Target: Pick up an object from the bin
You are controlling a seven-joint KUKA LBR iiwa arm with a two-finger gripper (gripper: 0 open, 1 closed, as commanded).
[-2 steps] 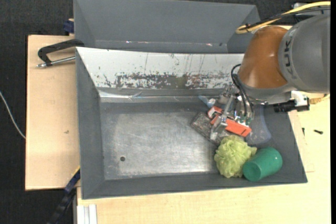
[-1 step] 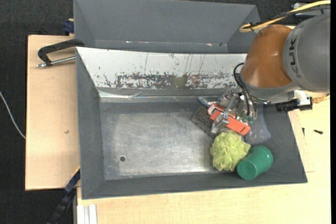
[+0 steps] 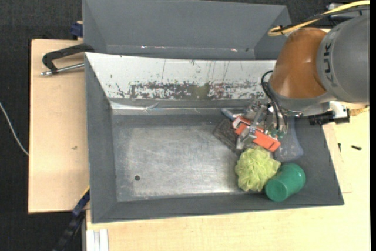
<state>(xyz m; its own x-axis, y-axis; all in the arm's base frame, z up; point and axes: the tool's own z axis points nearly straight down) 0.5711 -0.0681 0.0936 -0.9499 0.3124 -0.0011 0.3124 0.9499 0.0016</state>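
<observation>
the gripper (image 3: 257, 126) sits low in the right part of the grey metal bin (image 3: 164, 156), close to the foot of the back wall. whether it is released or clenched cannot be told, since its tip is a tangle of metal and cables. an orange-red piece (image 3: 265, 140) shows right at that tip, slanting toward the lower right (part of the gripper or a loose thing, i cannot tell). just left of the gripper, touching it or partly under it, a dark grey flat thing (image 3: 224, 130) lies on the bin floor. just below the gripper is a yellow-green fuzzy puff (image 3: 256, 168), like a mesh sponge. a green cylinder (image 3: 286, 183) lies tilted against the puff's right side, near the bin's lower right corner. above the gripper the wrist carries a rounded orange cover (image 3: 299, 64). from there the thick grey arm (image 3: 349, 56) runs off the right edge of the frame in its upper right, angled downward into the bin, with a yellow cable (image 3: 317, 19) arching over the cover.
</observation>
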